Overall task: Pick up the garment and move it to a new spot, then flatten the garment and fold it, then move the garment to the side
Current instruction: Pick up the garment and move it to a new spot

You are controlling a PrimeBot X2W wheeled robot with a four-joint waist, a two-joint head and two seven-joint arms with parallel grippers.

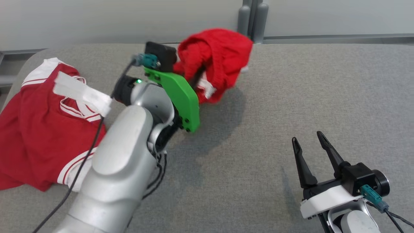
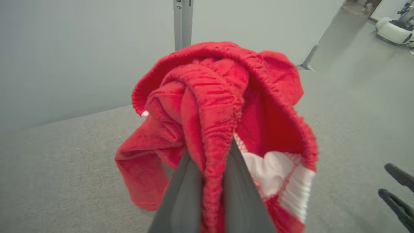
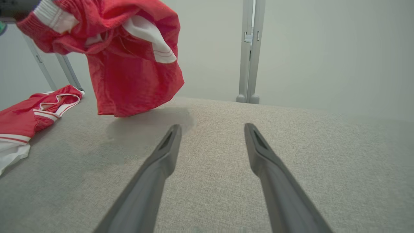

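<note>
Red shorts with white trim point(image 1: 220, 61) hang bunched in the air above the grey table, held by my left gripper point(image 1: 197, 77). In the left wrist view the two fingers are shut on the elastic waistband point(image 2: 212, 142), with the red shorts point(image 2: 265, 106) draped around them. The right wrist view shows the red shorts point(image 3: 129, 64) hanging at the upper left, their lower edge just above the cloth surface. My right gripper point(image 1: 310, 139) rests open at the lower right, well away from the shorts, with nothing between its fingers point(image 3: 161, 155).
A red jersey with white trim point(image 1: 42, 126) lies crumpled at the table's left edge, partly under my left arm point(image 1: 129, 155). A grey post point(image 1: 253, 19) stands behind the table's far edge. The grey table point(image 1: 291, 97) spreads wide between the grippers.
</note>
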